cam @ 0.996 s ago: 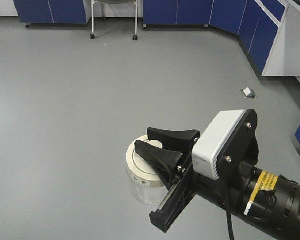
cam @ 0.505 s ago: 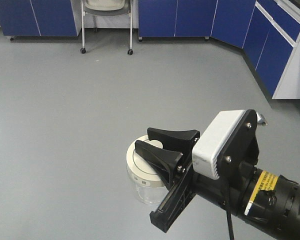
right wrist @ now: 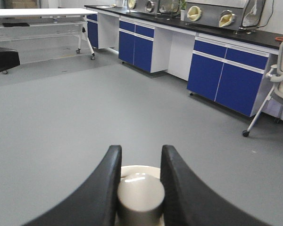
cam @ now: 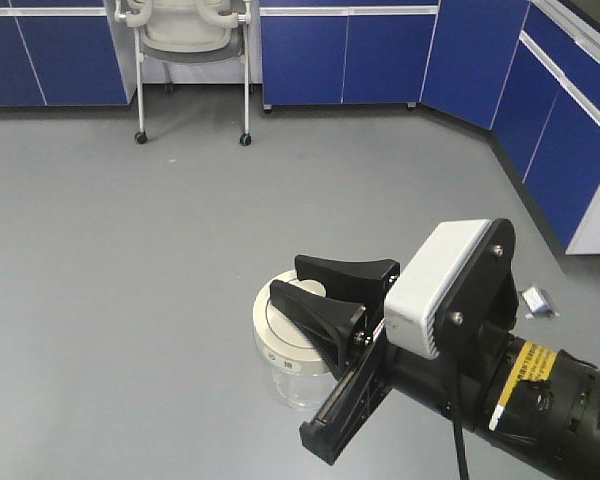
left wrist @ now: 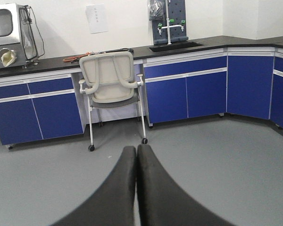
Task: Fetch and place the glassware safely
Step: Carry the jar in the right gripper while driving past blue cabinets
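The left gripper [left wrist: 136,157] was pressed together on nothing, so the jar [cam: 278,350] belonged to the other arm. It hung upright above the grey floor [cam: 130,300], its lid knob [right wrist: 140,197] pinched by the right gripper [cam: 288,277], which reached in from the jar's right.

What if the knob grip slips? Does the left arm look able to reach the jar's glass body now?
Probably not yet: the left gripper is shut, facing a chair with no jar in its view; the right gripper grips the knob.
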{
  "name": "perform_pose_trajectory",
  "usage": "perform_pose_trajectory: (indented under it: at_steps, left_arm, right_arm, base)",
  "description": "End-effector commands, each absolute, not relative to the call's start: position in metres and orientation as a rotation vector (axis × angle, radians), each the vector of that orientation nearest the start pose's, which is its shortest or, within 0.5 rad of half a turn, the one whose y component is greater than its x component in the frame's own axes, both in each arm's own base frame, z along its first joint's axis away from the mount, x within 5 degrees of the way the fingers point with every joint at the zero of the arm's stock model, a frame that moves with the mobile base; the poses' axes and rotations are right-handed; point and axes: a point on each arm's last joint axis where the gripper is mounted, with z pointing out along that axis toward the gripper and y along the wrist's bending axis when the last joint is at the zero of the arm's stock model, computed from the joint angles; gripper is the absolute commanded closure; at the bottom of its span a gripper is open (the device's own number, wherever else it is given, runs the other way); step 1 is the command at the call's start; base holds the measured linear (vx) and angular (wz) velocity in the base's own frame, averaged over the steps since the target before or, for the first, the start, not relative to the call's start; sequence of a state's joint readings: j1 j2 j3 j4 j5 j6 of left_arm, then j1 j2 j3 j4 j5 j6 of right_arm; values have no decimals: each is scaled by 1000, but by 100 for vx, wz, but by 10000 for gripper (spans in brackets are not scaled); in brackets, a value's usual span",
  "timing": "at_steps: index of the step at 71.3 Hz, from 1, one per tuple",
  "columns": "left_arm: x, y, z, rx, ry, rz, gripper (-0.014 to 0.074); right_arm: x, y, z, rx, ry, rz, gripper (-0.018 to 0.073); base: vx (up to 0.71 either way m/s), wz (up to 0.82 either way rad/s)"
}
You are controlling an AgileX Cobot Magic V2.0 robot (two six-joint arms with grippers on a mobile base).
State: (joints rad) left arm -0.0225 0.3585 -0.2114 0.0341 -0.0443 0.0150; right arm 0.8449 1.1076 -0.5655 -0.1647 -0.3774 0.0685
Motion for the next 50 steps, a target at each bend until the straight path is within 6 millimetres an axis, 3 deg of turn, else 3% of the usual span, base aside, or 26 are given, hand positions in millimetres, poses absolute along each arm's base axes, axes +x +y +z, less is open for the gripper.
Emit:
perform_pose_trajectory:
  at_steps: [1, 50]
  left_arm:
    - [92, -3, 280, 45, 1489, 3, 603]
    - [92, -3, 280, 45, 1489, 3, 603]
  right_arm:
    - [149, 178, 320, -739, 1339, 667, 563]
    - [149, 178, 320, -738, 1338, 668, 563]
  base:
    - [58, -1]
    - [58, -2]
